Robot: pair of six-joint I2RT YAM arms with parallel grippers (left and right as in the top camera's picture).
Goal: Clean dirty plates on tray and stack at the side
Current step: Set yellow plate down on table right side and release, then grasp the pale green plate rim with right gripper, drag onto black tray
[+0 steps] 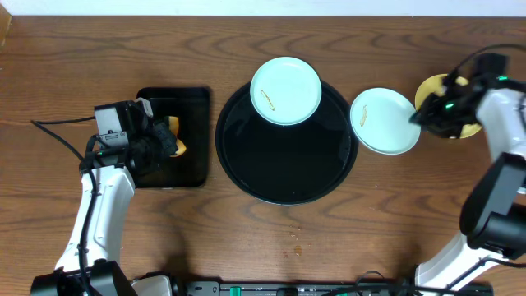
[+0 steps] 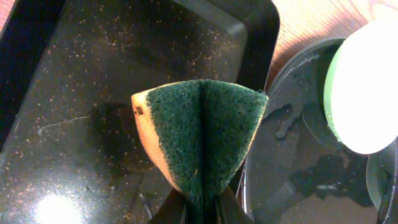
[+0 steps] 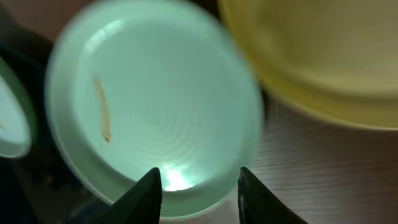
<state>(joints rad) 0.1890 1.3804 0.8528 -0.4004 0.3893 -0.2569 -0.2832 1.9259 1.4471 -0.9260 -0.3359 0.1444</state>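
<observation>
Right gripper [image 3: 198,177] hangs part open over the near rim of 1 pale blue plate [image 3: 155,99], gripping nothing. The yellow plate [image 3: 317,56] lies just beside. Farther off, the tray [image 1: 246,156] carries the 2nd blue plate [image 1: 285,90]. Left gripper [image 2: 200,202], clamped on the sponge [image 2: 202,134], sits well apart, so the right arm is nearer.

Dark brown wooden table [image 1: 246,247], pale strip [image 1: 329,6] along far edge.
</observation>
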